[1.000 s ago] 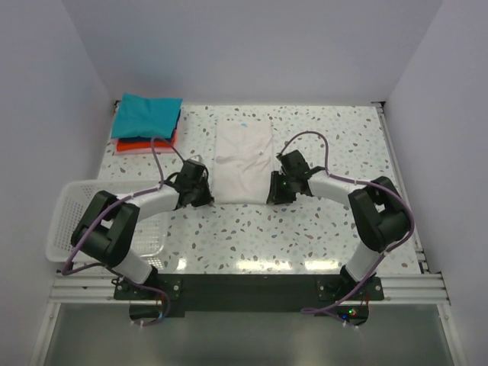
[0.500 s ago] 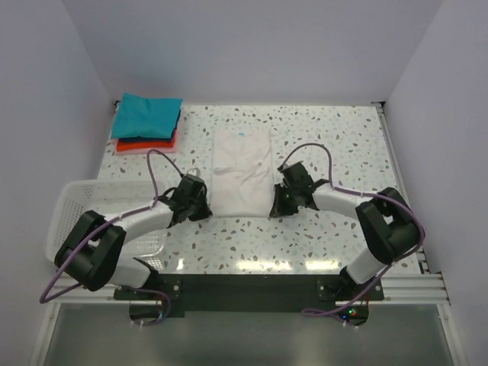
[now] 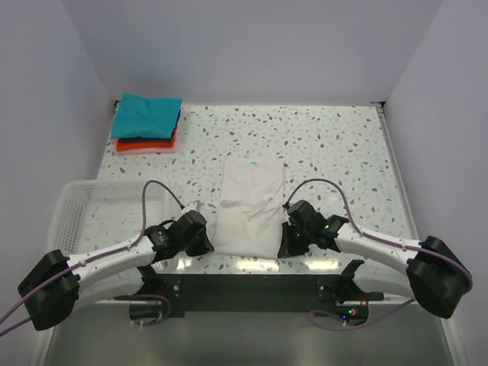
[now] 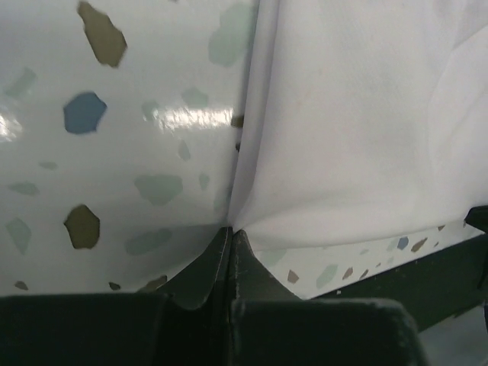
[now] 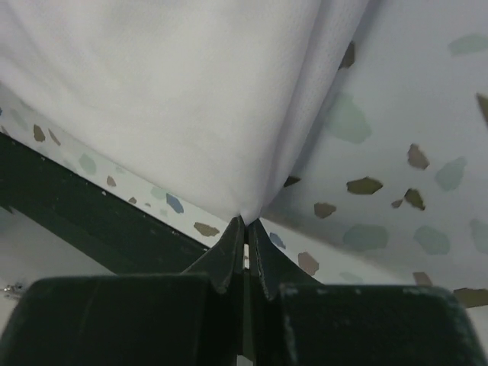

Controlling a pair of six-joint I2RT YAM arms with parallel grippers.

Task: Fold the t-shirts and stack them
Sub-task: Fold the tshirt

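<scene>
Now, from above, we see the white shirt lying folded into a long strip on the speckled table. Our left gripper sits at the shirt's near left corner and our right gripper at its near right corner, each touching the cloth. Well beyond the white shirt and off to its left, the teal shirt lies folded on top of the red-orange shirt. A white mesh basket stands to the left of the white shirt, and the left arm reaches across it.

Through the left wrist camera, the left gripper has its jaws pressed together, pinching the corner of the white shirt. The cloth rises from that pinch in a taut crease, and bare table shows to the shirt's left.

Through the right wrist camera, the right gripper likewise has its jaws clamped on the corner of the white shirt. The cloth fans up and away from the tips, the table shows to the shirt's right, and a dark rail runs just below the shirt's hem.
</scene>
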